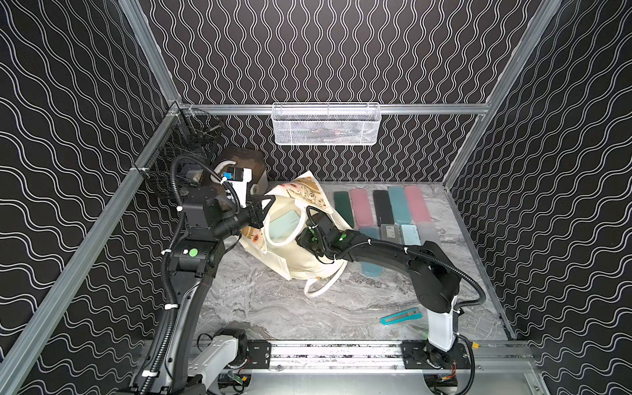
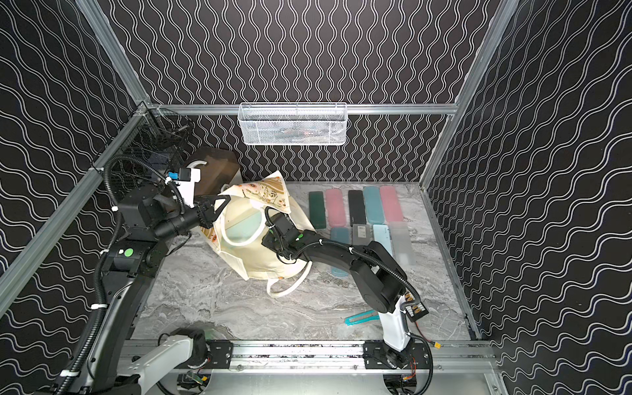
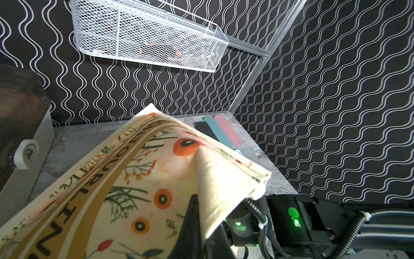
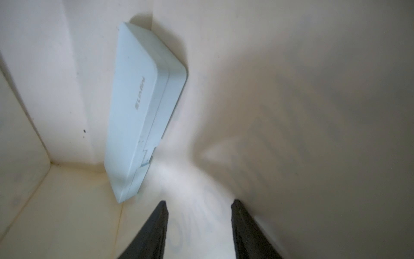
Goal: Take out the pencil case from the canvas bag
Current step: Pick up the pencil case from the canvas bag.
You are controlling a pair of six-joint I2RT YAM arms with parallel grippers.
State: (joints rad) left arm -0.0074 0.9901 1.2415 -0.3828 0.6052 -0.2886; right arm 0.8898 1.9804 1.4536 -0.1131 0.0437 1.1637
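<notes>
while right pincer [image 4: 199,201] gapes inside canvas bag [image 4: 291,89], pencil case [image 4: 145,107] near, untouched

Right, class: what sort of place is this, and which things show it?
Probably a robot test cell: a left arm and right arm mounted on one rail, an aluminium frame walling in a marble-look tabletop, and pencil cases laid in neat rows beside a canvas bag.

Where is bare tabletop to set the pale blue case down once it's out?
Free: the grey marble tabletop between the cream canvas bag and the front aluminium rail, left of the teal box cutter. Crowded: back right, two rows of flat pencil cases; back left, the brown-lidded white box.
</notes>
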